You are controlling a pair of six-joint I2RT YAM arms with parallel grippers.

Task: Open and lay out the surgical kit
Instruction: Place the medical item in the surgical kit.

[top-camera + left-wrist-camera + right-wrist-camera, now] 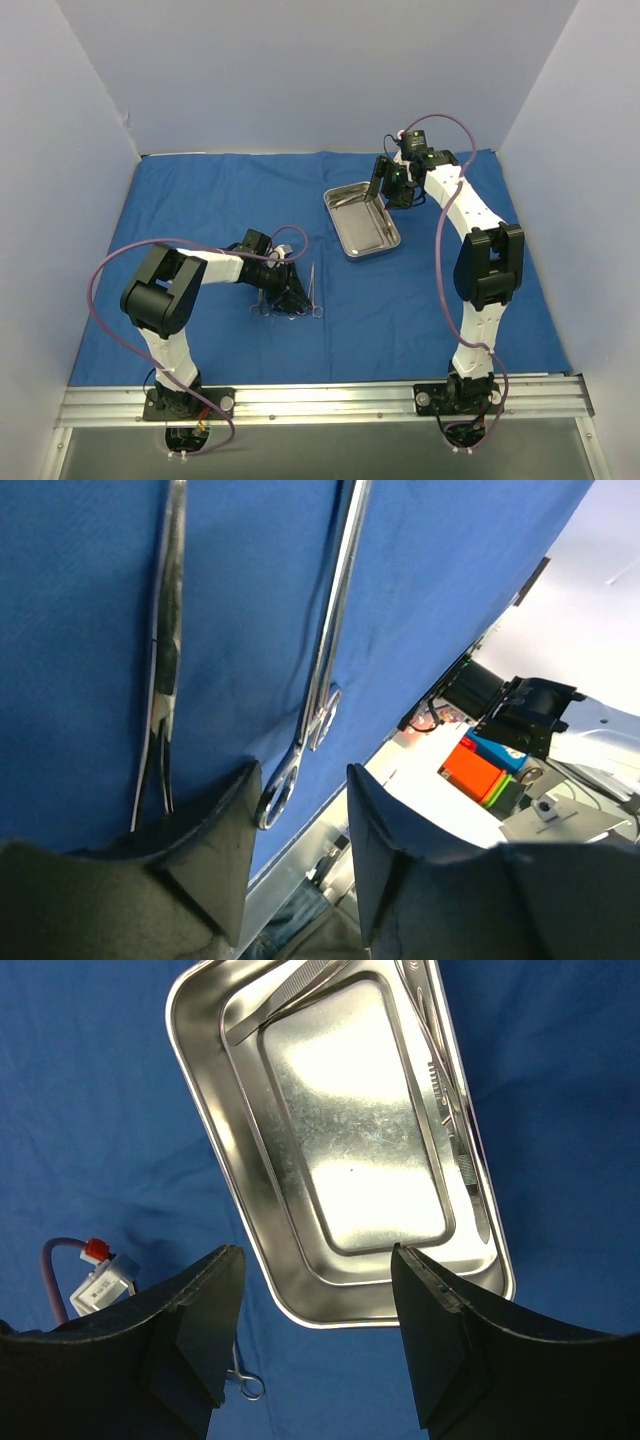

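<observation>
The royal-blue cloth wrap [200, 210] lies spread flat over the table. The steel tray [362, 222] sits on it right of centre, with tweezers [290, 995] and slim forceps [455, 1110] inside. My right gripper [388, 188] is open and empty above the tray's far edge; the wrist view shows the tray [350, 1140] beyond its gripper [315, 1310]. My left gripper [286, 292] is open, low over the ring-handled instruments [313, 290] on the cloth. In its wrist view one ring-handled instrument [325, 660] ends between the open fingers [215, 850], and a second [165, 630] lies to its left.
Pale walls close in the table at the back and both sides. A metal rail [320, 400] runs along the near edge with both arm bases on it. A ring handle [245, 1385] and the left arm's purple cable [55, 1275] show past the right gripper.
</observation>
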